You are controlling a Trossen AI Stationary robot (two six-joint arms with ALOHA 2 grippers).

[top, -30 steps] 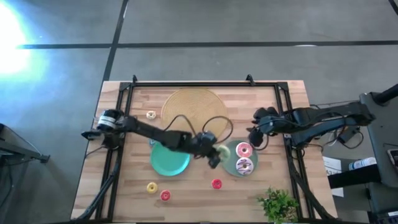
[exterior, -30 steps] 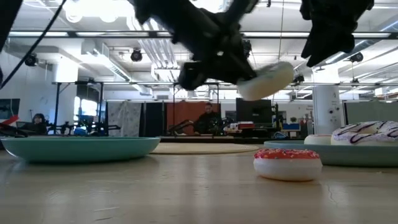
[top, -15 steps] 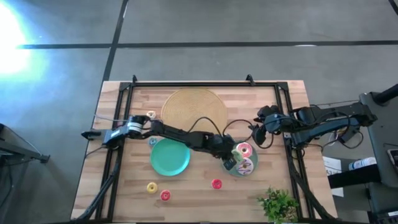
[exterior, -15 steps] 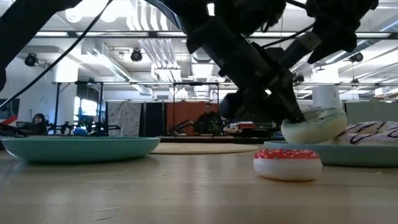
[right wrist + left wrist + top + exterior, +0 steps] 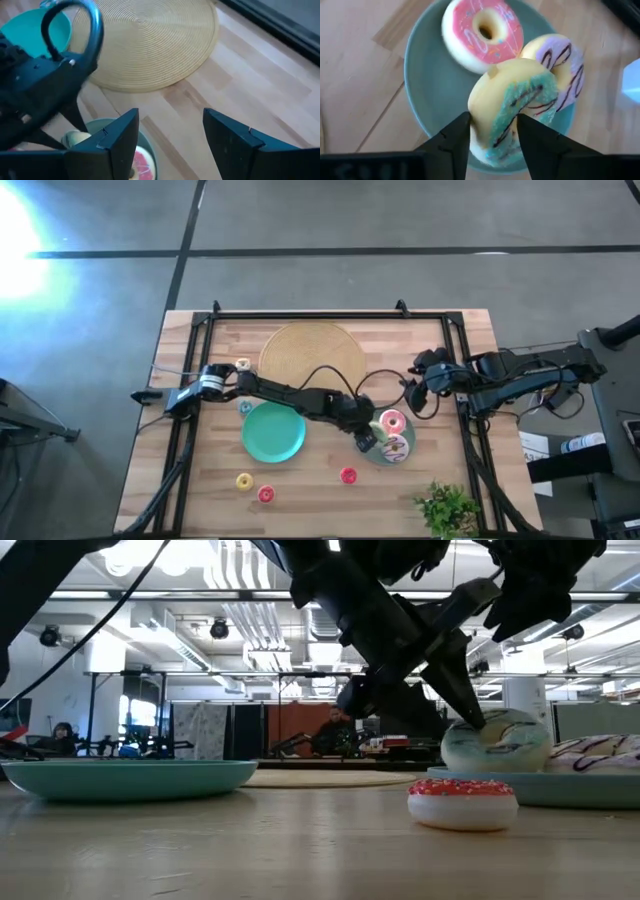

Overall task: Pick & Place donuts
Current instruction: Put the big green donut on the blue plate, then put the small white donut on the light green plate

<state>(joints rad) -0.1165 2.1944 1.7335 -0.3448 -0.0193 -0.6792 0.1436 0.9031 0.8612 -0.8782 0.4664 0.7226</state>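
Cream donut (image 5: 512, 112), green-iced, dark-striped

A second ago the left gripper (image 5: 368, 436) hung over the gap between the teal plate (image 5: 272, 432) and the grey-green plate (image 5: 392, 448), carrying the green-iced donut (image 5: 512, 117) well above the wood; since then it has swung across and down to the grey-green plate's near rim; in the last half second it drew back a touch toward the teal plate, its fingers (image 5: 454, 137) parted from the donut's sides; the donut now stands tilted on edge on the grey-green plate, leaning beside the pink donut (image 5: 482, 31) and the purple one (image 5: 559, 64).
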